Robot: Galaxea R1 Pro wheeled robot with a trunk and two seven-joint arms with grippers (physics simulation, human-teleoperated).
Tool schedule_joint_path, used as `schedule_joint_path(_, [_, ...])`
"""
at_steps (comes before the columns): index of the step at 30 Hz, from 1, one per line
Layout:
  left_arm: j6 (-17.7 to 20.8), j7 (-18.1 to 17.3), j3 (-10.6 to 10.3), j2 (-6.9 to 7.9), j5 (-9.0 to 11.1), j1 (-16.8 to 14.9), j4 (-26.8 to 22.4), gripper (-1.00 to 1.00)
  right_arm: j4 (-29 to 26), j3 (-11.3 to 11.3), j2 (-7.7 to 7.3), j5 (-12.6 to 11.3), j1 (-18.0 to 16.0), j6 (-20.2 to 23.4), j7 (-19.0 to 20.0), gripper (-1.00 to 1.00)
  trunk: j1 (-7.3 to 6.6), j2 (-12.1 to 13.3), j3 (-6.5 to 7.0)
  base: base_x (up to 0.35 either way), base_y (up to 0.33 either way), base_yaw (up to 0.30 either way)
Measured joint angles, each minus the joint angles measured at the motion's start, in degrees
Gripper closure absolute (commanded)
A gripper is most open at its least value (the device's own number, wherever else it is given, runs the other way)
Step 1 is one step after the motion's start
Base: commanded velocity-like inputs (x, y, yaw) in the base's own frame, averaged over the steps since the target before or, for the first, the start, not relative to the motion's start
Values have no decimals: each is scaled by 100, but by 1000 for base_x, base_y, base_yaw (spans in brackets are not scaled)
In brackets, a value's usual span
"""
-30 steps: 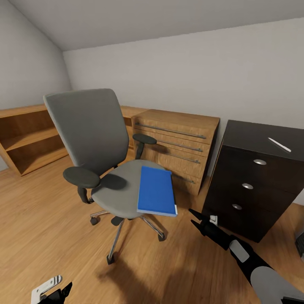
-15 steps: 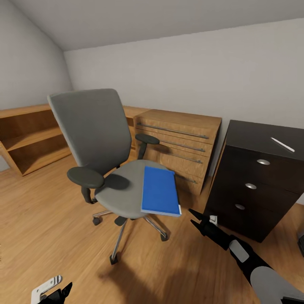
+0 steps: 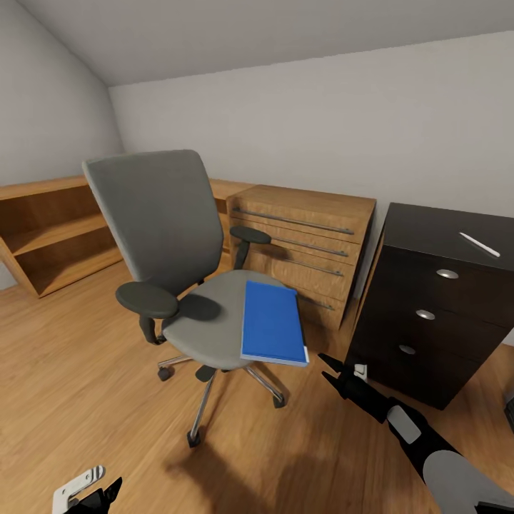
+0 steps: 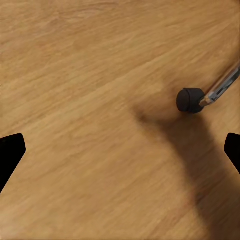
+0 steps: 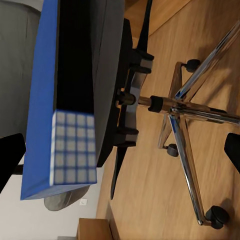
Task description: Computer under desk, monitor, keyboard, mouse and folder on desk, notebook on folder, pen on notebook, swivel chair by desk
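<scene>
Progress, as you can judge it here: the folder (image 3: 272, 323) is not yet moved and lies on the seat of the swivel chair (image 3: 187, 264); the pen (image 3: 479, 244) lies on the black top of the desk (image 3: 428, 303), with no notebook or folder under it, so the stack is not yet built; the chair stands near the desk's drawer unit but you would still want to set it in place last. Monitor, keyboard, mouse, computer and notebook: status unknown from here. Right gripper (image 3: 334, 373): fingers spread apart, holding nothing, hanging low in front of the chair; the folder's near corner sits just beyond and above its tips, the desk drawers off to its right side. In the right wrist view the folder (image 5: 57, 95) is off to the left, by the left finger, edge-on, resting flat on the grey seat with its near end overhanging the seat edge, the chrome base (image 5: 186, 120) below it. Left gripper (image 4: 120, 155): fingers wide apart, empty, held over bare wooden floor, with one chair castor (image 4: 190, 100) ahead of it. Folder, appearance: bright blue, flat, rectangular, thick enough to show a dark edge and a pale gridded end face. Likely next item for you: close the right gripper on that overhanging end.
</scene>
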Motion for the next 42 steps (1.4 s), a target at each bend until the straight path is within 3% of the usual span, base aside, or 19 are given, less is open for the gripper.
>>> schedule_joint_path(21, [0,-3,0,2,0,0,0,-100,-12,24,7,1,0,4,52,-100,0,0,0,0,0,0])
schedule_joint_path(30, [0,1,0,2,0,0,0,-100,-22,296,0,-3,-1,31,174,-100,0,0,0,0,0,0])
schedule_joint_path(42, [0,1,0,0,0,0,0,-100,-28,377,-1,-8,0,68,225,-100,0,0,0,0,0,0])
